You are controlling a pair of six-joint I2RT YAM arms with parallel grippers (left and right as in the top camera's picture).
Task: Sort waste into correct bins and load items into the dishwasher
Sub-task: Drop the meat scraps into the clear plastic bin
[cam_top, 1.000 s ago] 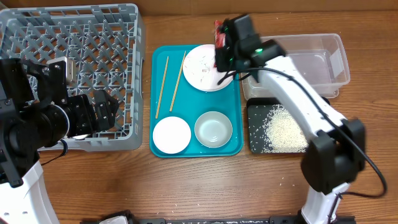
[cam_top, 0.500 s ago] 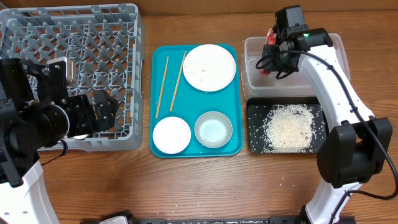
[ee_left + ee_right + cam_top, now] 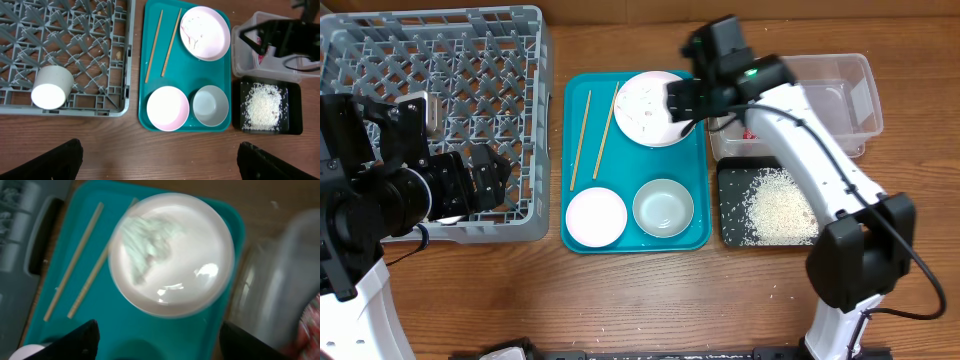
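1. Bench [image 3: 620,300]: wooden, fills the overhead frame and carries everything listed.
2. Rack [image 3: 542,130]: grey lattice, upper left of the overhead frame. It holds only the cup.
3. Teal tray [image 3: 630,170]: centre of the frame, just right of the rack. It carries two plates, the bowl and the chopsticks.
4. Tub [image 3: 865,85]: clear plastic, upper right, holding the scrap.
5. Black tray [image 3: 725,225]: directly below the tub, touching or nearly touching it, and holding the rice.
6. Upper plate [image 3: 645,115]: top right corner of the teal tray, holding a crumpled whitish piece of waste.
7. Clean plate [image 3: 596,216]: bottom left corner of the teal tray.
8. Bowl [image 3: 663,207]: pale and upright, just right of the clean plate.
9. Left pincer [image 3: 160,145]: fingers wide apart with nothing between them. Overhead it sits at centre left, over the rack's lower right part.
10. Right pincer [image 3: 159,330]: fingers spread wide and empty, above the upper plate's right edge, between the teal tray and the tub.
11. Cup [image 3: 52,87]: white, in the rack's lower left area in the left wrist view.
12. Chopsticks [image 3: 581,140]: two wooden sticks lying slightly apart on the teal tray's upper left part, beside the upper plate.
13. Scrap [image 3: 262,51]: red-and-white, inside the tub near its left end, partly hidden by the right arm.
14. Rice [image 3: 780,205]: off-white grains heaped on the black tray.
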